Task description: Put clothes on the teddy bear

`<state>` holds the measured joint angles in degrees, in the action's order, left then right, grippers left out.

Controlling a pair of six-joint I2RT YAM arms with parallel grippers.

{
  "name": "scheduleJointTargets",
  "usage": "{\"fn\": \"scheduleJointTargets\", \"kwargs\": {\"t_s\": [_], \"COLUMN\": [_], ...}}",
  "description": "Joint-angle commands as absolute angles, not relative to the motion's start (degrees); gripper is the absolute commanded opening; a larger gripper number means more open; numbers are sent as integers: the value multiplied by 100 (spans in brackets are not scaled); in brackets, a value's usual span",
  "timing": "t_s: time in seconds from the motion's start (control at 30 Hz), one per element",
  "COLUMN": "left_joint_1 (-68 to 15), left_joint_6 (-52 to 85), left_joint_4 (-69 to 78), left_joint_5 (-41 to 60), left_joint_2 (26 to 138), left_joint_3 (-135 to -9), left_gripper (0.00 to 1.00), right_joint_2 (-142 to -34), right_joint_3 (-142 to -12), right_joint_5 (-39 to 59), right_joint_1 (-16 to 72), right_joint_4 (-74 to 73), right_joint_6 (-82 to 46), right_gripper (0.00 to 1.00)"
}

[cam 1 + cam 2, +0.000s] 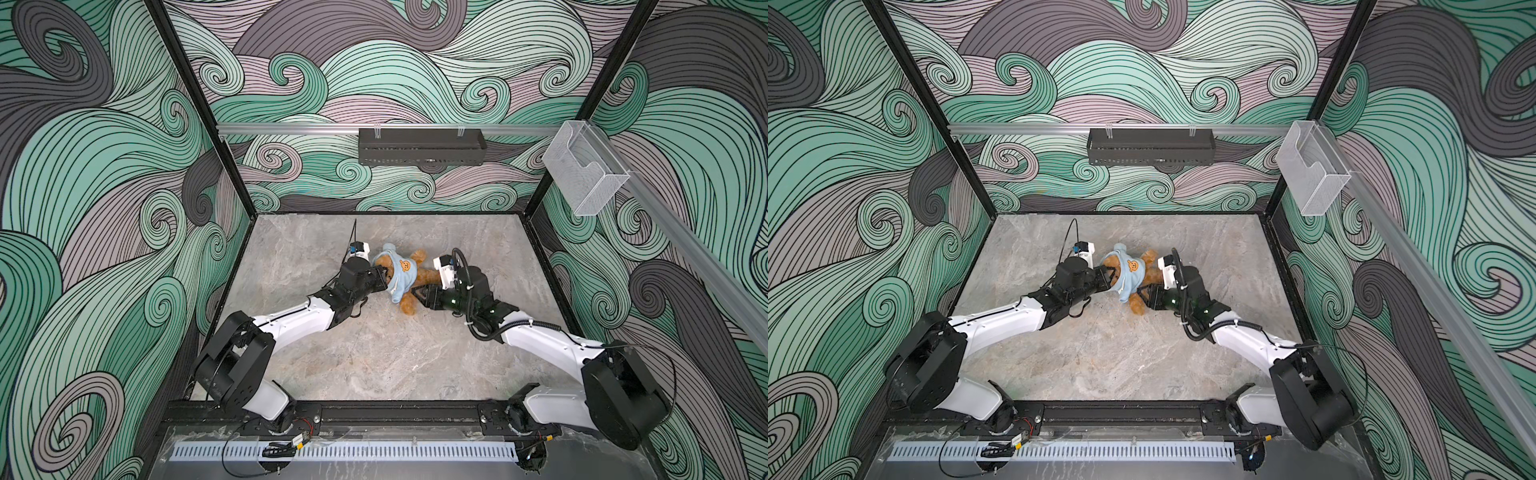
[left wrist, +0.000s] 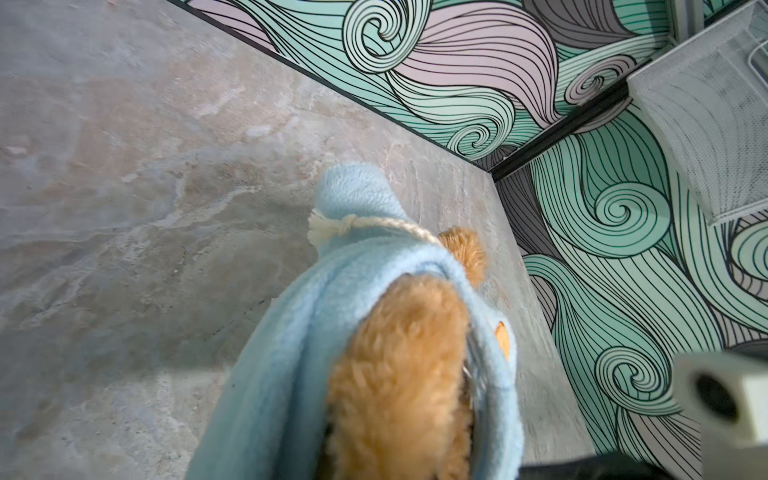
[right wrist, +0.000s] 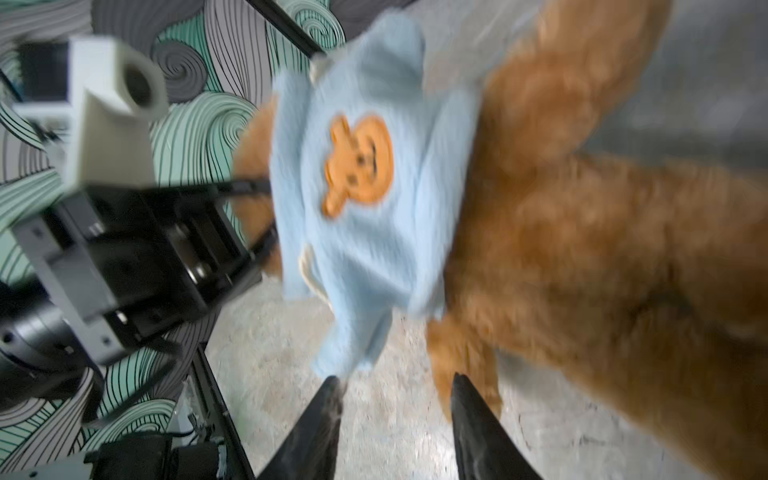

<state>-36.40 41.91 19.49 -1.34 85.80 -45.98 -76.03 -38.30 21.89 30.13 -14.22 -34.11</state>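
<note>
The teddy bear (image 1: pixel 420 272) (image 1: pixel 1138 305) lies on its back mid-table, head to the left and legs to the right. A light-blue hoodie (image 1: pixel 400 277) (image 3: pixel 365 245) with an orange bear patch (image 3: pixel 359 164) covers its chest, and one sleeve hangs empty. My left gripper (image 1: pixel 387 279) (image 1: pixel 1112 277) is shut at the bear's head end. Fur (image 2: pixel 399 374) and the hoodie's edge (image 2: pixel 291 332) fill its wrist view, hiding the fingertips. My right gripper (image 3: pixel 395 380) (image 1: pixel 415 295) stands open by the bear's near arm, with nothing between its fingers.
The grey stone-look table (image 1: pixel 374 357) is walled in by swirl-patterned panels. A black tray (image 1: pixel 422 146) hangs on the back rail, and a clear mesh holder (image 1: pixel 584 168) on the right wall. The left arm's camera housing (image 3: pixel 112 116) sits close to the hoodie.
</note>
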Motion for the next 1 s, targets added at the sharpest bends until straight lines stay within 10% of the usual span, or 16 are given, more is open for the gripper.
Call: {"fn": "scheduleJointTargets", "kwargs": {"t_s": [0.0, 0.23, 0.43, 0.97], "left_joint_1": [-3630, -3630, -3638, -3595], "left_joint_6": [3990, 3981, 4377, 6943], "left_joint_4": [2307, 2276, 2009, 804], "left_joint_5": [219, 255, -388, -2626], "left_joint_2": [8563, 8512, 8489, 8550], "left_joint_3": [-4667, -4672, -4696, -4670], "left_gripper": [0, 0, 0, 0], "right_joint_2": [-7909, -8471, -8503, -7761], "right_joint_3": [-4173, -4664, -4635, -3131], "right_joint_5": [2598, 2505, 2730, 920], "right_joint_1": [2835, 2794, 2811, 4221], "right_joint_4": [-1390, -1277, -1624, -1739], "right_joint_6": [-3237, -3044, -3335, -3810], "right_gripper": [48, 37, 0, 0]}}
